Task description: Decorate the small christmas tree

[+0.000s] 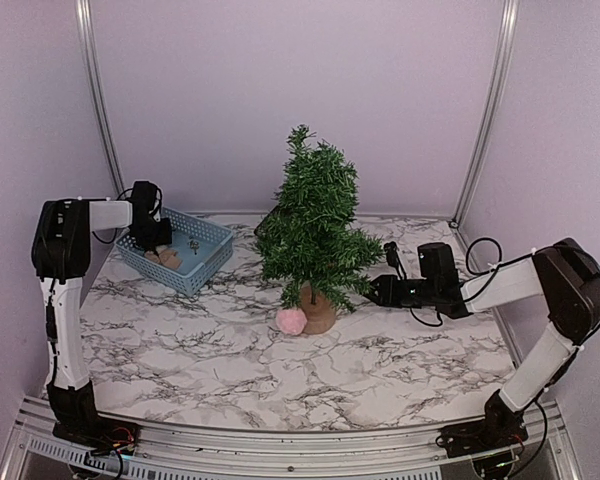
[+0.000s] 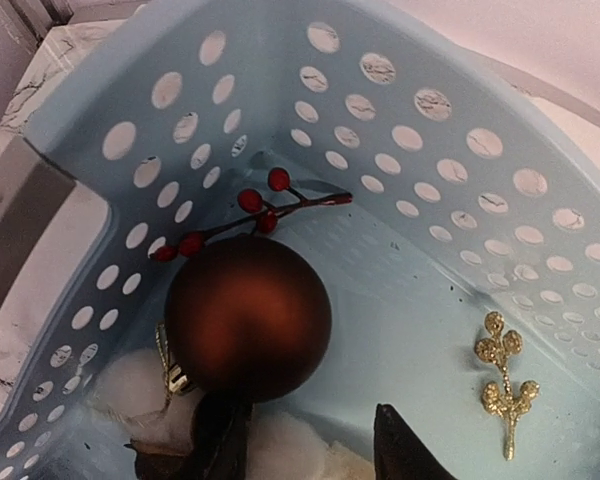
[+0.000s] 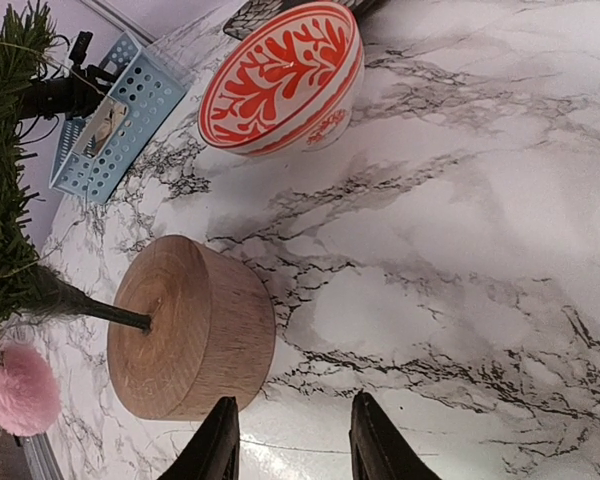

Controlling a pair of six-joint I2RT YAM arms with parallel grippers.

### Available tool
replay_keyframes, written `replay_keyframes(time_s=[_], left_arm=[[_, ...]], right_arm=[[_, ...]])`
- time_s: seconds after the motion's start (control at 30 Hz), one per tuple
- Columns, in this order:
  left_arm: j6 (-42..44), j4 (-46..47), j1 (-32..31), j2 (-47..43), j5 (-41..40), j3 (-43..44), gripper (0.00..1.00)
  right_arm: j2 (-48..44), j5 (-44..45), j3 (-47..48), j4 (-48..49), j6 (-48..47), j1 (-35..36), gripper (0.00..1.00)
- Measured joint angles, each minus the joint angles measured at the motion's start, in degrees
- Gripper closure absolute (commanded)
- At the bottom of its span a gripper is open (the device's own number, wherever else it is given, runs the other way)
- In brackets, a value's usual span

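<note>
The small christmas tree (image 1: pixel 315 235) stands in the middle of the marble table (image 1: pixel 280 370), near the right gripper (image 3: pixel 292 440), which is spread and empty. The left gripper (image 2: pixel 310 440), low in the blue basket (image 2: pixel 460 200), straddles white cotton (image 2: pixel 290 450); whether it pinches, I cannot tell. Better to close slowly, clear of the brown bauble (image 2: pixel 248 318)

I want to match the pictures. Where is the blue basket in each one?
Top external: blue basket at left, left of the small christmas tree.
Left wrist: basket walls fill the picture.
Right wrist: basket in the upper left corner.
Shared landmark: the marble table.
</note>
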Motion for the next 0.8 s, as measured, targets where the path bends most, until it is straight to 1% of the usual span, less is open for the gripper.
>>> replay_keyframes(time_s=[0.23, 0.47, 0.67, 0.8], left_arm=[[0.9, -1.0, -0.7, -0.1, 0.6, -1.9, 0.74], [1.6, -1.3, -1.3, -0.3, 0.6, -2.5, 0.99], [2.4, -1.7, -2.6, -0.6, -0.5, -1.8, 1.00], [2.5, -1.6, -3.7, -3.4, -0.9, -1.9, 1.00]], right_arm=[[0.0, 0.0, 0.0, 0.0, 0.0, -0.2, 0.63], [0.0, -0.2, 0.0, 0.0, 0.0, -0.2, 0.63], [-0.4, -0.2, 0.0, -0.1, 0.0, -0.2, 0.64], [-1.3, -0.4, 0.0, -0.5, 0.0, -0.2, 0.64]])
